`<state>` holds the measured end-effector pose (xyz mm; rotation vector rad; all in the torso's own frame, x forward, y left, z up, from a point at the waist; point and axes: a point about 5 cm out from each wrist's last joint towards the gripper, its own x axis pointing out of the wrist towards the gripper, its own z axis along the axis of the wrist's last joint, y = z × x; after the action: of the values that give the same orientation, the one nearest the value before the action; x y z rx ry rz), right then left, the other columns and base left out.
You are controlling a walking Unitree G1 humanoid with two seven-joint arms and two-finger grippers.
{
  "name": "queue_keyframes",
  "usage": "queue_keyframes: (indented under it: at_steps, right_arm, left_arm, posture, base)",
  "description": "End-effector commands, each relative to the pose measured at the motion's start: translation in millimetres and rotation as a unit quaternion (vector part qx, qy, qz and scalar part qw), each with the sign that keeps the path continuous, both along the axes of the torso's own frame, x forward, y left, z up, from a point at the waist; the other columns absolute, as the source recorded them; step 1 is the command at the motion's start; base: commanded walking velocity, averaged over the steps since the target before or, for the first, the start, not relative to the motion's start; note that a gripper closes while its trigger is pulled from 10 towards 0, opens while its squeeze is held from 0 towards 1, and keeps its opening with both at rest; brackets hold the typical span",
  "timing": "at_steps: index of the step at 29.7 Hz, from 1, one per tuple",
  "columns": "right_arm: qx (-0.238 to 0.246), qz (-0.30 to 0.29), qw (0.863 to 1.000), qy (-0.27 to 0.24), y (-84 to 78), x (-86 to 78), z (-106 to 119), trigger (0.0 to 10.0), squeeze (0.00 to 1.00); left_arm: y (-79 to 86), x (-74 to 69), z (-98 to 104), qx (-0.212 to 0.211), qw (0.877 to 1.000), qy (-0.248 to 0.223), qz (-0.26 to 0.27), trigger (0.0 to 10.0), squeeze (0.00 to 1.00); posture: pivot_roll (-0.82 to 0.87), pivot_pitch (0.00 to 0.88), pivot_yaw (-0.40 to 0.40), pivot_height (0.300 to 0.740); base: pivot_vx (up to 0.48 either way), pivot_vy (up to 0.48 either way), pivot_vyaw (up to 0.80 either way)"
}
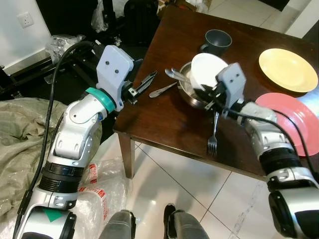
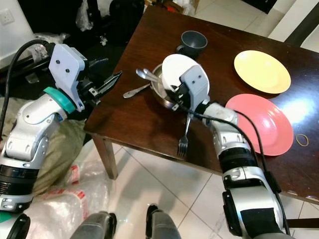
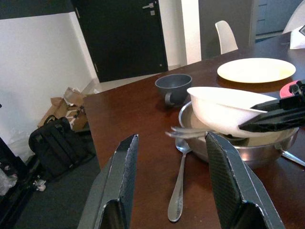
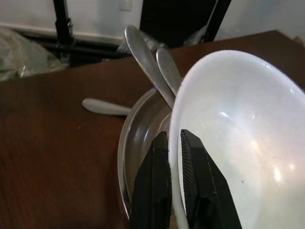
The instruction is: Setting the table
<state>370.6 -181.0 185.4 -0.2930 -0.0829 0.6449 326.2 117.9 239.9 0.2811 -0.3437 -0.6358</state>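
Right claw [image 4: 174, 157] pinches the rim of the white bowl [image 1: 207, 69], tilted in the steel bowl [image 1: 187, 89] mid-desk [image 1: 164, 119]. Rigid, glossy, likely breakable: grip firmly. Left claw [image 1: 149, 81] hangs wide beside it.

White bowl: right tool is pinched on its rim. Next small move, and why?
Probably lift it straight up. The right tool is shut on the white bowl's rim, which sits tilted in the steel bowl with spoons beside it; clearing those first avoids dragging them.

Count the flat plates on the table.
2: a yellow plate at the table's far right, and a pink plate nearer, beside the right arm. None seem hidden.
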Motion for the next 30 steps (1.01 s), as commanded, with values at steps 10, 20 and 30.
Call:
queue_keyframes:
  at_steps: [10,20,30]
  right_arm:
    - [0.068,-0.001,0.991,-0.113,4.2,-13.4,44,0.0,0.0]
    - [0.068,-0.001,0.981,-0.183,16.0,-33.8,69,10.0,0.0]
    - [-0.066,-0.06,0.98,-0.175,54.3,-102.6,14,10.0,0.0]
  left_arm:
    - [-9.3,1.2,0,-0.011,1.0,0.005,-0.007,10.0,0.0]
    - [-11.4,4.2,8,-0.051,0.998,0.02,-0.012,10.0,0.0]
    - [-6.7,-0.3,36,-0.065,0.993,0.049,-0.085,10.0,0.0]
  posture:
    - [0.16,0.095,-0.003,0.74]
    - [0.12,0.094,0.002,0.74]
    - [0.09,0.1,0.02,0.74]
  base:
    - [0.0,0.0,0.0]
    - [0.0,0.0,0.0]
    - [0.0,0.0,0.0]
